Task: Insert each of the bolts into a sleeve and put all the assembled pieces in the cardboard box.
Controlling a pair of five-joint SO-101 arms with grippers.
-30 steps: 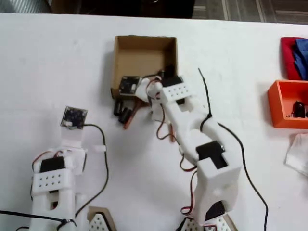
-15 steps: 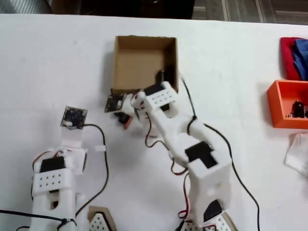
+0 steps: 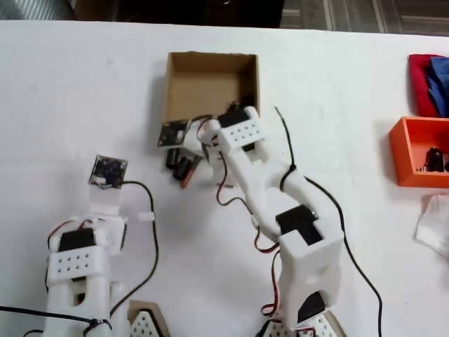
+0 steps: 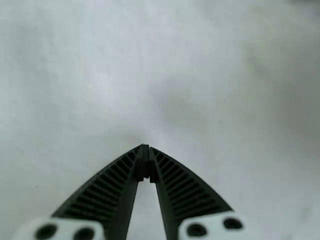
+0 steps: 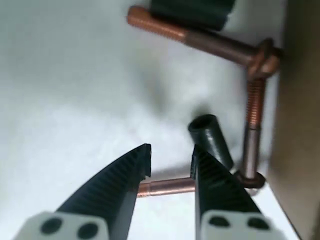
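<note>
The right claw [image 5: 171,152] stood open over a bolt [image 5: 165,186] beside a sleeve [image 5: 210,135] by the cardboard box [image 5: 300,125]; the left claw [image 4: 144,150] sat closed.

White right arm [image 3: 261,179] ends at open brown cardboard box [image 3: 207,88], six-o'clock wall; black cylindrical sleeves [image 3: 179,163] outside, seven o'clock.

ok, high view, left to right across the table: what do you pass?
White left arm → open brown cardboard box → orange plastic bin. The white right arm overlaps the box, so it is left out.
</note>
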